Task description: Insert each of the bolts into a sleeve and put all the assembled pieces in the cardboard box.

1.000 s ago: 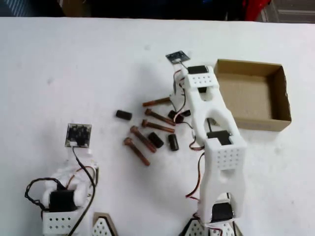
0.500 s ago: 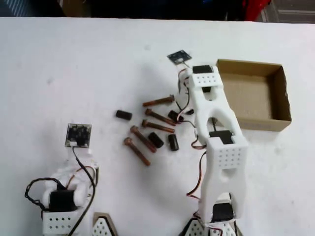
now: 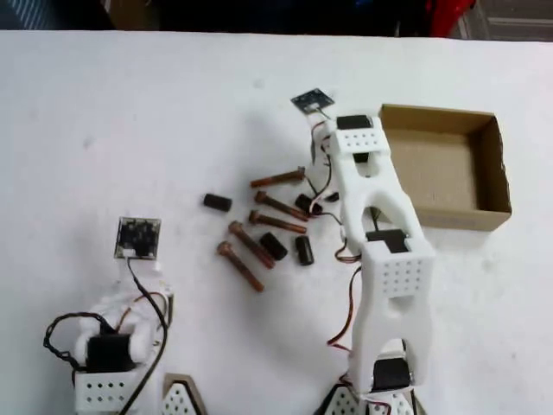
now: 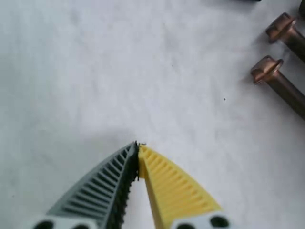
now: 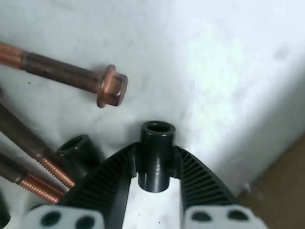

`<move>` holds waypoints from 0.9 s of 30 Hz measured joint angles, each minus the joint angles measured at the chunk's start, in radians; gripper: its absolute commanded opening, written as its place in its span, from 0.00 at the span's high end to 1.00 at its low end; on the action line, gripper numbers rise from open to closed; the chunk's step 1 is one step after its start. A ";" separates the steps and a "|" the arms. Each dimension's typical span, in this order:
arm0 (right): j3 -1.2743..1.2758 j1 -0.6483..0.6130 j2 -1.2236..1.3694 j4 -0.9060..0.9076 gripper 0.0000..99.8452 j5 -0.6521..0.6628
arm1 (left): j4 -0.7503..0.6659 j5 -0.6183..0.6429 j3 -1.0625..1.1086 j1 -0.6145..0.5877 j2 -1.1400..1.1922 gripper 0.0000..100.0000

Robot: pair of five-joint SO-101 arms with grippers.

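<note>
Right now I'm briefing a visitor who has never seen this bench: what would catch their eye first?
The right gripper, shut on a black sleeve, stands out first. Copper bolts and loose sleeves lie scattered mid-table, and the cardboard box sits open beside the right arm.

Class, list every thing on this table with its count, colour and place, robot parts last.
Copper-coloured metal bolts: five, loose at mid-table.
Black cylindrical sleeves: four lying among and beside the bolts, a fifth sleeve in the right gripper.
Brown cardboard box: one, open, at the table's far right.
White table: one, beneath everything.
Right gripper: one, black, shut on the fifth sleeve, beside the box.
Left gripper: one, grey and yellow, shut, over bare table near two bolt heads.
</note>
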 measured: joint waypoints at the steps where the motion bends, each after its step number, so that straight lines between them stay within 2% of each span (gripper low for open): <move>1: 0.000 0.000 0.005 0.000 0.86 0.012 | 0.000 0.000 0.000 0.000 0.000 0.97; 5: -0.002 -0.015 0.011 0.002 0.87 0.038 | 0.000 0.000 0.000 0.000 0.000 0.97; 9: -0.003 -0.018 0.012 0.002 0.99 0.046 | 0.000 0.000 0.000 0.000 0.000 0.97; 20: -0.017 -0.014 -0.006 0.015 0.98 0.046 | 0.000 0.000 0.000 0.000 0.000 0.97; 27: -0.012 -0.028 -0.187 0.153 0.98 0.046 | 0.000 0.000 0.000 0.000 0.000 0.97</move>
